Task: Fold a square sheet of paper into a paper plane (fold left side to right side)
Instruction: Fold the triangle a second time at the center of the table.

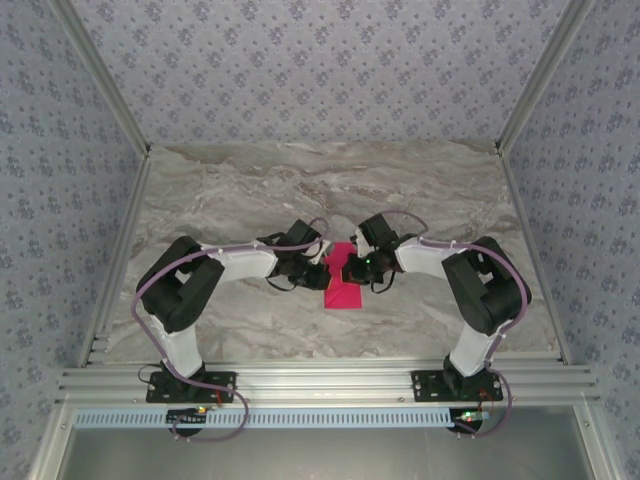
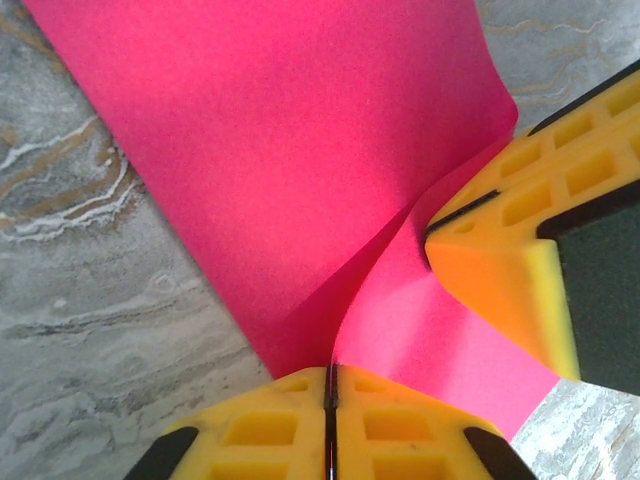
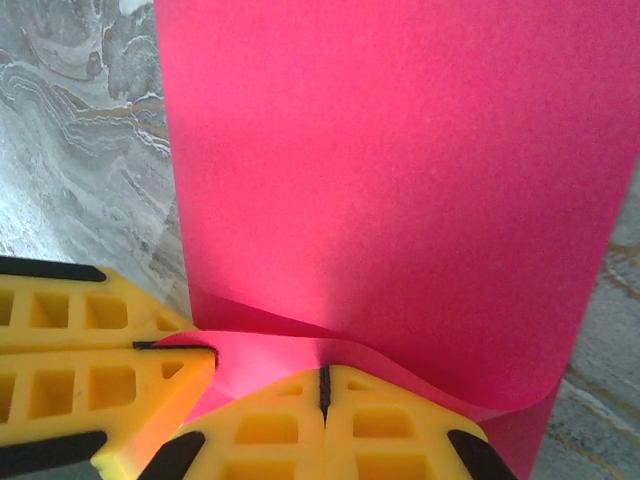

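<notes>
When viewed from above, shows the square sheet of paper (image 1: 342, 290) at the centre of the table (image 1: 250, 190), slightly toward the near edge, doubled over, pink face up. Pinched at one lifted edge by left gripper (image 2: 330, 385) and right gripper (image 3: 323, 385), both clamped tight on it, tips just beside each other.

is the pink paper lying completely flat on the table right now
No, the pink sheet curves up off the table in a loose fold, its edge pinched in the left gripper.
</notes>
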Robot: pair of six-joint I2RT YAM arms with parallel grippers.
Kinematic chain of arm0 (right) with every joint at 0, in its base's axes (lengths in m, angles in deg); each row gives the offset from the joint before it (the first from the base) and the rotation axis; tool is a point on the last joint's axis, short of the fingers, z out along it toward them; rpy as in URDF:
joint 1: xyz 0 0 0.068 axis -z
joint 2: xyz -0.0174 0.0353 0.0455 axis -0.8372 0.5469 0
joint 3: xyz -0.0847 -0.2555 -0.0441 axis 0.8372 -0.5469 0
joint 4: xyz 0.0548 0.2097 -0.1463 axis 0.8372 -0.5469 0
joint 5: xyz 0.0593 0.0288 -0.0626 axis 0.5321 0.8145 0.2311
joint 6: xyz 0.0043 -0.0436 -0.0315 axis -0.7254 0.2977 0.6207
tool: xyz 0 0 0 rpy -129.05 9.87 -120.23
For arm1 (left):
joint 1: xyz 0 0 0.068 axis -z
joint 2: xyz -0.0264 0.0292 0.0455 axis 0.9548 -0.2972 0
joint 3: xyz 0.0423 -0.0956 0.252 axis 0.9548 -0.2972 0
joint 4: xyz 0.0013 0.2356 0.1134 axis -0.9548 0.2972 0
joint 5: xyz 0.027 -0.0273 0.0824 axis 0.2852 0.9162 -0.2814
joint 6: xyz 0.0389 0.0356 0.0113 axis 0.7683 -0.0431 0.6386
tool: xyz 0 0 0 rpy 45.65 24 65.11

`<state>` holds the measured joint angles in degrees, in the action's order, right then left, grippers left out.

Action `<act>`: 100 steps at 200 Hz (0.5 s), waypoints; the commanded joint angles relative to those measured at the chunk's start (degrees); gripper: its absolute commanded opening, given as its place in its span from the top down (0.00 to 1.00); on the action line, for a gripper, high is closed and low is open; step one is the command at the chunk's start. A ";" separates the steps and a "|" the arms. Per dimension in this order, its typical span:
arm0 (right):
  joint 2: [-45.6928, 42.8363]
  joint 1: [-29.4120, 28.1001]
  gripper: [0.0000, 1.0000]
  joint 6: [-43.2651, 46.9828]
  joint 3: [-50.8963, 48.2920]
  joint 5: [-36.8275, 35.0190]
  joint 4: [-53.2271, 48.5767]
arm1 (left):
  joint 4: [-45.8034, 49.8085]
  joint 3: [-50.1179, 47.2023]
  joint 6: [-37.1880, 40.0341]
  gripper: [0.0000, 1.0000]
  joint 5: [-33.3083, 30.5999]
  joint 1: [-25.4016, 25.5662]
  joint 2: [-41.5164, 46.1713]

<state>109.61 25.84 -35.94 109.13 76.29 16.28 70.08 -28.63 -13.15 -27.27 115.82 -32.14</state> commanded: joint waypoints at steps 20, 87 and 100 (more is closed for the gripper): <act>3.03 0.33 0.99 1.23 -0.62 -3.83 -6.73 | 5.36 2.11 -0.39 0.81 -4.27 -0.34 6.22; 3.02 0.28 0.99 1.10 -0.12 -3.26 -6.54 | 4.15 -2.76 -4.53 0.76 5.31 0.73 15.90; 3.05 0.26 0.99 1.10 -0.03 -3.26 -6.62 | 1.33 -4.15 -6.71 0.75 8.20 1.74 16.13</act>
<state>109.91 25.95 -35.92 109.74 76.40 15.40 74.34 -29.90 -15.93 -26.17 116.06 -17.50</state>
